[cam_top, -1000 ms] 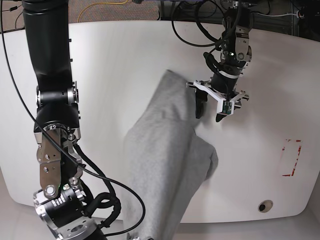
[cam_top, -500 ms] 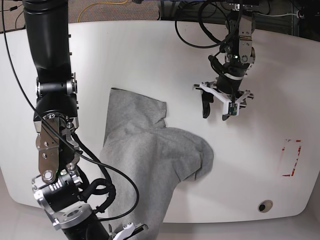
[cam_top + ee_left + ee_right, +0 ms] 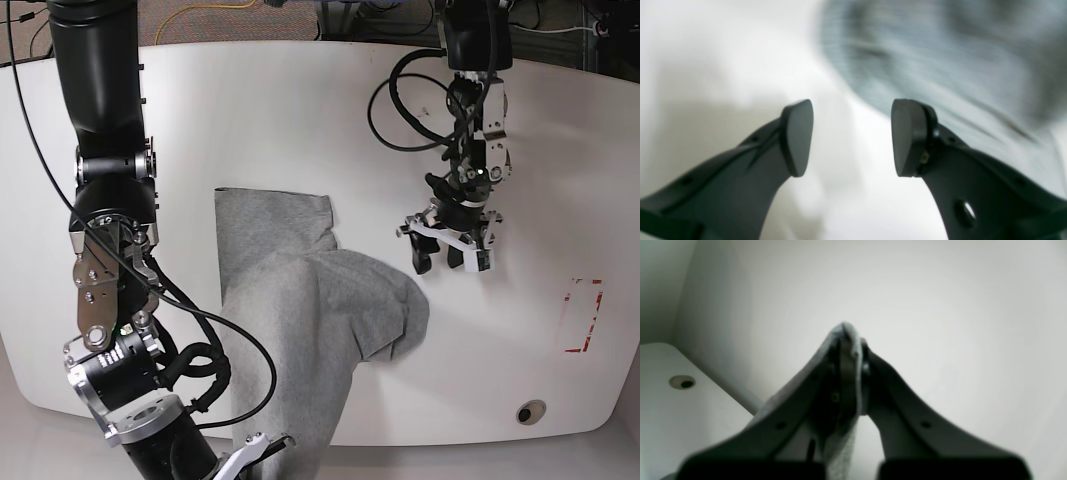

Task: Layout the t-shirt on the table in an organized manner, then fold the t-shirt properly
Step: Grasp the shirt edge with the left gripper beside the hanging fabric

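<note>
Your right gripper [image 3: 848, 340] is clamped tight on a fold of the t-shirt [image 3: 300, 300]; in the right wrist view the grey cloth wraps over the tips and trails down between the jaws. In the base view that gripper [image 3: 262, 452] is held high over the tabletop [image 3: 250, 110], its tips out of frame, with the cloth drawn up to it.

Your left gripper [image 3: 447, 258] hangs with its jaws apart and nothing between them, just beside the rounded bulge of the shirt on its far side. The left wrist view shows the two pads [image 3: 796, 136] spread over bare white surface, with blurred grey fabric [image 3: 940, 60] just beyond them.

The shirt lies bunched on the middle of the tabletop, one flat panel reaching back toward the far side, a doubled hump in the middle, and the rest drawn up to the right gripper. No lettering shows.

Expect it to handle as light, limp cloth: it will sag, drape and drag in folds rather than hold any shape, and a single pinch will only pull a ridge. You would do best to take the loose rounded edge nearest the left gripper, at a hem or corner if one shows, so that both arms can stretch it flat. Which hem the right gripper has, you cannot tell from here.
</note>
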`<state>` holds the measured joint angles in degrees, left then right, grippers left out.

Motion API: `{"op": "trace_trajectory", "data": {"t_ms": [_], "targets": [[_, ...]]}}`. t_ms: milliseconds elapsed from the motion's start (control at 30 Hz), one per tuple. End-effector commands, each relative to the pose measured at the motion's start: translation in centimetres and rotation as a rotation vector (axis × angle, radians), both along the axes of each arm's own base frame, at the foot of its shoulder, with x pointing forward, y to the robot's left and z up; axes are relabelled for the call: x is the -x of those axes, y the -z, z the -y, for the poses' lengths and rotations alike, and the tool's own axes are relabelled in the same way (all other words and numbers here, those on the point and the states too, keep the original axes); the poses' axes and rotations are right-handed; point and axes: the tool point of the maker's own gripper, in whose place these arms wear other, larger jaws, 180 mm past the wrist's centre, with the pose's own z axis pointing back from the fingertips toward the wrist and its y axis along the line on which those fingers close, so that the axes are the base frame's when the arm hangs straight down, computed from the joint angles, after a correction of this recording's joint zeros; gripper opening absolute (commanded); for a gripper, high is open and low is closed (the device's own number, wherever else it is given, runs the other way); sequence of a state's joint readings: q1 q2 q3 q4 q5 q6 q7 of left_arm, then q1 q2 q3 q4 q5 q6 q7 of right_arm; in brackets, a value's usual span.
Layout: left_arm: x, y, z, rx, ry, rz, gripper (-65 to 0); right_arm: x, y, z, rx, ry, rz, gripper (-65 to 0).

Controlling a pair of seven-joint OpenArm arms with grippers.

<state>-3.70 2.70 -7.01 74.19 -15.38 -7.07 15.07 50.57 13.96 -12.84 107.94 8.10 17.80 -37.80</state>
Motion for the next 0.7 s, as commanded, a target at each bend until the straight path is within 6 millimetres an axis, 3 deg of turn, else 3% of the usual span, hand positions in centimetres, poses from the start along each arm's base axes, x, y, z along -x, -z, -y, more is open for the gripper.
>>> {"op": "trace_trajectory", "data": {"t_ms": [0, 200, 667], "targets": [[-1.8, -0.8, -0.1, 0.052, -0.025, 0.031, -29.9, 0.8, -2.6, 0.2, -0.028, -0.006, 0.077, -65.0], [-3.3, 1.1, 0.1, 0.124, -0.044, -0.031, -29.9, 0.7, -2.2, 0.8, -0.043, 0.006, 0.065, -65.0], [-6.9, 2.8, 2.1, 0.244, -0.048, -0.125, -29.9, 1.0, -2.5, 1.0, -0.049, 0.006, 0.075, -65.0]]}}
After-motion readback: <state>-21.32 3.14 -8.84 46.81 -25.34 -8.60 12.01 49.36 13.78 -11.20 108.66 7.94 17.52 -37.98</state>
